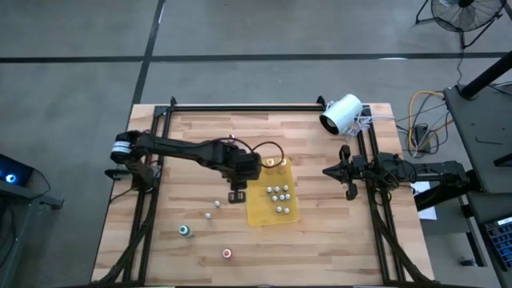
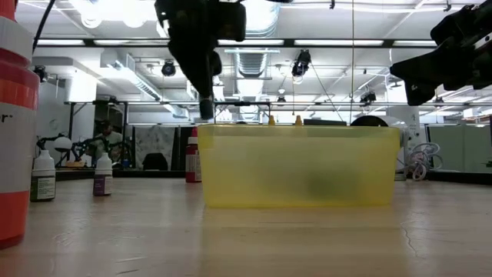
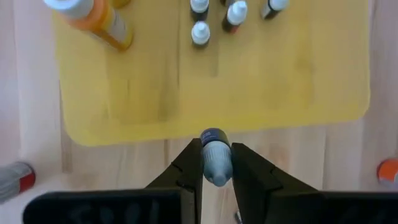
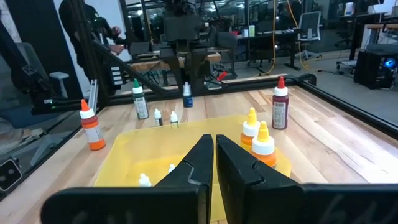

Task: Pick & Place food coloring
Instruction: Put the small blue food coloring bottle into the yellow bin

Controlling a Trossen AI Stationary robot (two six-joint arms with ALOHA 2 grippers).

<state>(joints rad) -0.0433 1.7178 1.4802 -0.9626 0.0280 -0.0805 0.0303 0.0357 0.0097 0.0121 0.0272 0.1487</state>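
Left end effector [image 3: 216, 163] clamped on a small white-capped bottle [image 3: 215, 160], held above the worktop [image 1: 160, 248] just beside the yellow tray [image 1: 268, 210], more small bottles [image 1: 278, 194] standing inside it, right end effector [image 4: 215, 158] pinched closed, empty, hovering at the worktop's right side.

Table [image 1: 320, 240]: pale wood planks with visible grain and a smooth, faintly sheened finish; tray [image 3: 280, 87]: translucent yellow plastic, smooth and matt, with cloudy walls in the low view. Bottles [image 4: 258, 137]: smooth plastic with paper-like labels and glossy pointed caps, one white-capped bottle [image 3: 214, 158] sitting between the matt black fingers of the left gripper [image 3: 216, 177]. Right gripper [image 4: 214, 165]: the same matt black finish; frame rails [image 1: 240, 106] at the table's edges: dark matt metal.
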